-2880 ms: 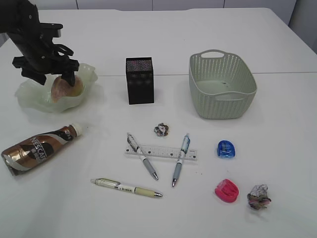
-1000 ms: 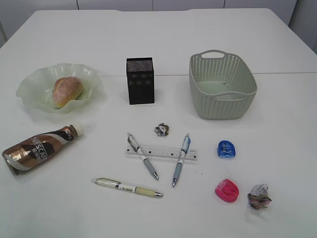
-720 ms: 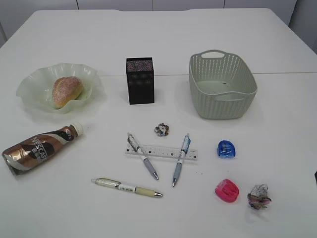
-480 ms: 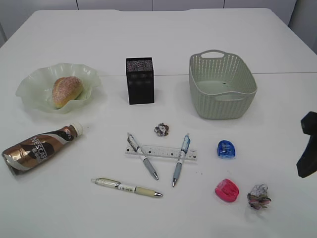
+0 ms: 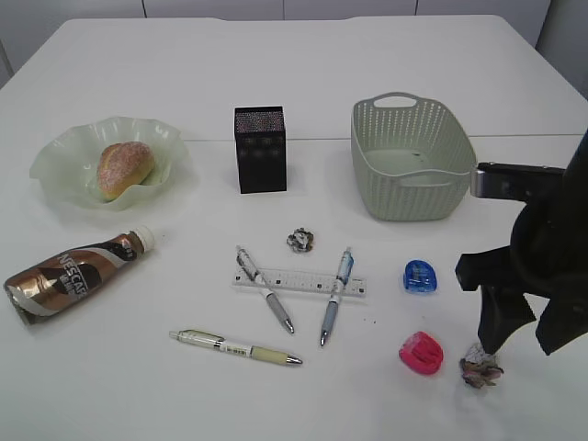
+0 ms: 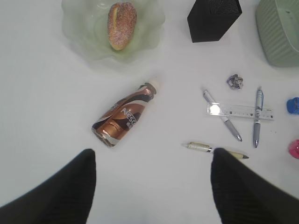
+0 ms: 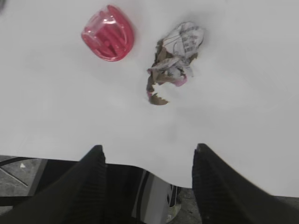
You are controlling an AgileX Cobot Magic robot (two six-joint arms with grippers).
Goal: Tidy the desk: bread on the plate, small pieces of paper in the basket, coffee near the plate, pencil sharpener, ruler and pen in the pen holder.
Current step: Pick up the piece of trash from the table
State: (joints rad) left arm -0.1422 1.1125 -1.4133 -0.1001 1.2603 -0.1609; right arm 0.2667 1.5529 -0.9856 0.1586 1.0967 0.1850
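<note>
The pen holder (image 5: 260, 149) stands upright at mid-desk (image 5: 303, 73) and serves as the landmark. Left of it, the sugared bread roll (image 5: 124, 169) lies in the ruffled green plate (image 5: 55, 170). In front and left of it, the Nescafe coffee bottle (image 5: 73, 277) lies on its side, close to the plate. Right of it sits the perforated basket (image 5: 410, 156).

In front of it lie one crumpled paper ball (image 5: 299, 241), the clear ruler (image 5: 299, 281) crossed by two pens (image 5: 265, 288), and a third pen (image 5: 236, 348) nearer the desk edge. Further right are a blue sharpener (image 5: 419, 276) and a pink sharpener (image 5: 421, 353).

The right gripper (image 7: 148, 175) hangs spread above the second paper ball (image 7: 173, 60), whose upper part the arm hides in the exterior view. The left gripper (image 6: 152, 182), out of the exterior view, is spread and empty above bare desk near the coffee bottle.
</note>
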